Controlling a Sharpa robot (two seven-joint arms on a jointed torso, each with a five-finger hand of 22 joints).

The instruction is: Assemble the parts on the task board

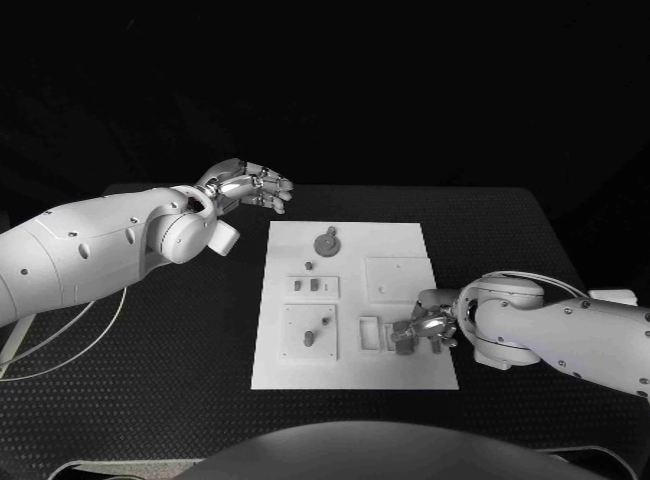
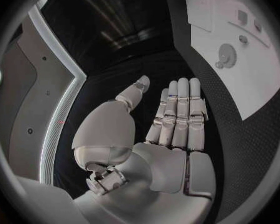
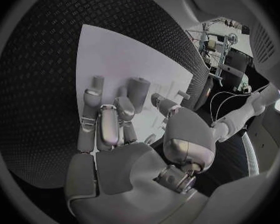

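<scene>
The white task board (image 1: 347, 370) lies in the middle of the black table. A round grey part (image 1: 327, 241) sits at its far end, with small grey parts (image 1: 312, 288) in a row below it and another (image 1: 311, 337) on a raised plate near the front. My left hand (image 1: 246, 185) hovers off the board's far left corner, fingers slightly curled and close together, holding nothing. My right hand (image 1: 426, 330) is bent down over the board's near right part beside a slot (image 1: 368, 333). Its fingers (image 3: 105, 119) hover over the board (image 3: 115, 55); whether they pinch a part is hidden.
A square recess (image 1: 397, 278) lies on the board just beyond my right hand. The left wrist view shows the board (image 2: 252, 84) and the round part (image 2: 227, 55) ahead of the left fingertips. Black table mat (image 1: 181, 340) surrounds the board.
</scene>
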